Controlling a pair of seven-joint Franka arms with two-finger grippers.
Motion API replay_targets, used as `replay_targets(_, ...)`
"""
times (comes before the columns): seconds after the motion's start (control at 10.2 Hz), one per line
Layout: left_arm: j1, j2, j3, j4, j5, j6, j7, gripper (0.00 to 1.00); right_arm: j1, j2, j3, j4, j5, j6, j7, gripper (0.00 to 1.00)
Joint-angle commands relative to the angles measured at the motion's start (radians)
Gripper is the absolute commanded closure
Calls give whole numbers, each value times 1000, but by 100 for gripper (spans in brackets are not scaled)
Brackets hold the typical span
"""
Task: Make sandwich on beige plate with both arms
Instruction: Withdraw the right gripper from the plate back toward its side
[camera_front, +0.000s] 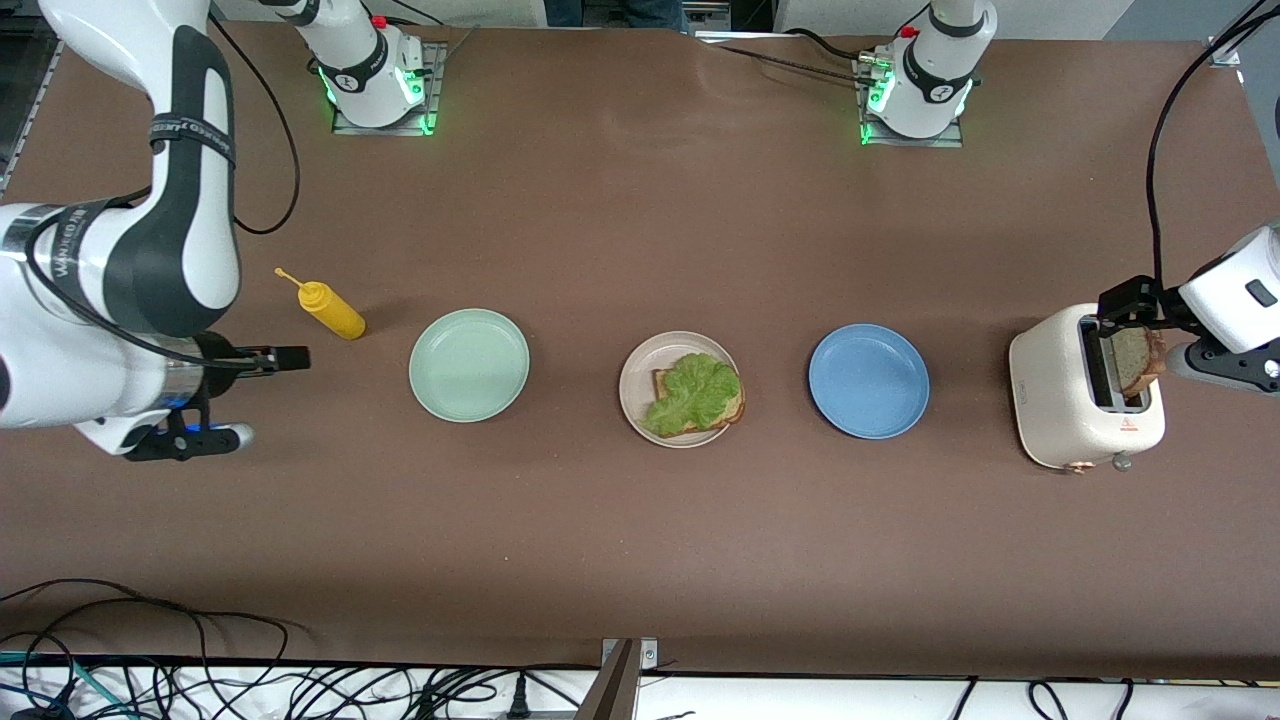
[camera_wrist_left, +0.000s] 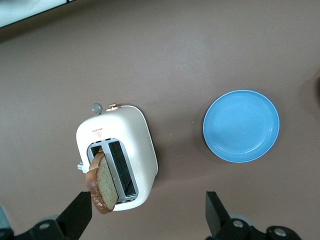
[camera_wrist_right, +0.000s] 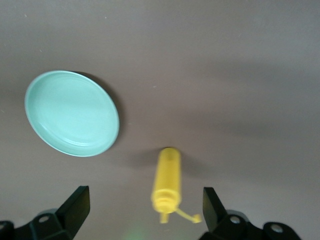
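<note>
The beige plate lies mid-table with a bread slice on it and a ruffled green lettuce leaf on top of that. A second bread slice stands tilted in a slot of the white toaster at the left arm's end of the table. My left gripper hangs open over the toaster, both fingers well above that slice, holding nothing. Over the table at the right arm's end, my right gripper is open and empty, near the yellow bottle.
A blue plate lies between the beige plate and the toaster. A mint green plate lies toward the right arm's end. Beside it, a yellow squeeze bottle stands upright. Cables run along the table's near edge.
</note>
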Motion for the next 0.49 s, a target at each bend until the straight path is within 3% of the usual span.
replay_targets(0.0,7,-13,-4,-4,-23,-10,-11,0,17,-82,-47,-165,-12,93,-271,0)
replay_targets(0.29,7,-13,-4,-4,-23,-10,-11,0,15,-231,-59,-453,-9,341,-637,0)
replay_targets(0.39,5,-12,-4,-4,-23,-10,-11,0,9,-250,-77,-515,35,390,-778,0)
